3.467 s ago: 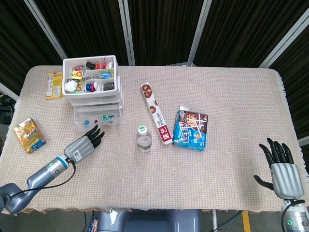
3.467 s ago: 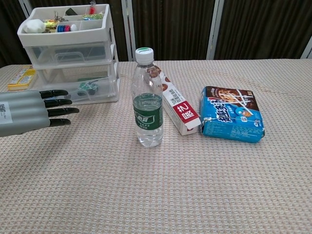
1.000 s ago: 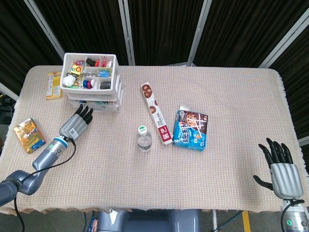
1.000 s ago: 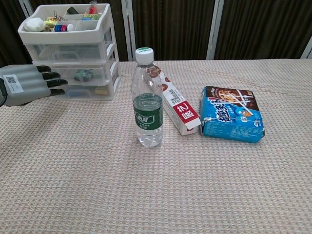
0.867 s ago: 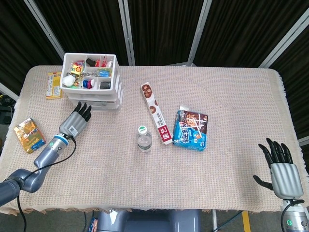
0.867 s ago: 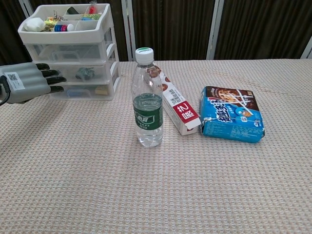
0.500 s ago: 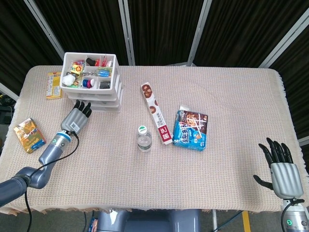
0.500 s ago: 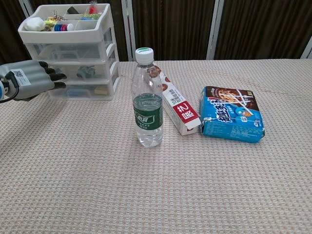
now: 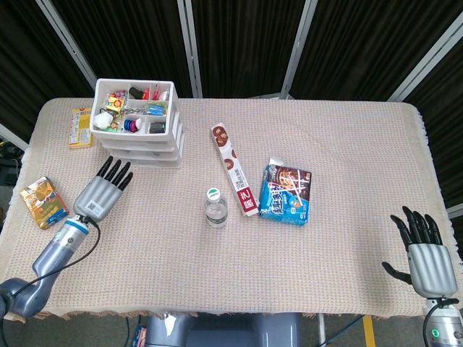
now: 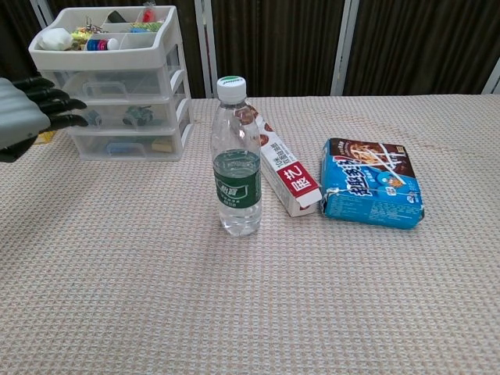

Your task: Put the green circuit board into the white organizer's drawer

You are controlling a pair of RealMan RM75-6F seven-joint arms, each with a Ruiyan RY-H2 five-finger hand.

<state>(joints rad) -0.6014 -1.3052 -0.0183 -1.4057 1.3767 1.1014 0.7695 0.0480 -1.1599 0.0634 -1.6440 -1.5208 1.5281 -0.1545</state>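
The white organizer (image 9: 145,150) stands at the back left, its clear drawers all pushed in. Through the middle drawer's front in the chest view I see the green circuit board (image 10: 140,116) lying inside the organizer (image 10: 109,56); the head view hides it. My left hand (image 9: 101,191) hovers in front of the organizer, a little apart from it, fingers straight and spread, holding nothing. It shows at the chest view's left edge as the left hand (image 10: 27,109). My right hand (image 9: 423,249) rests open at the table's near right corner.
A water bottle (image 9: 215,207) stands mid-table, with a red-and-white carton (image 9: 234,168) and a blue snack packet (image 9: 286,191) to its right. A yellow box (image 9: 82,126) lies left of the organizer, a gold packet (image 9: 43,203) by the left edge.
The pulled-out drawer with the green board has been pushed shut by my left hand. That hand has since drawn back from the organizer toward the near left. The right hand stayed put.
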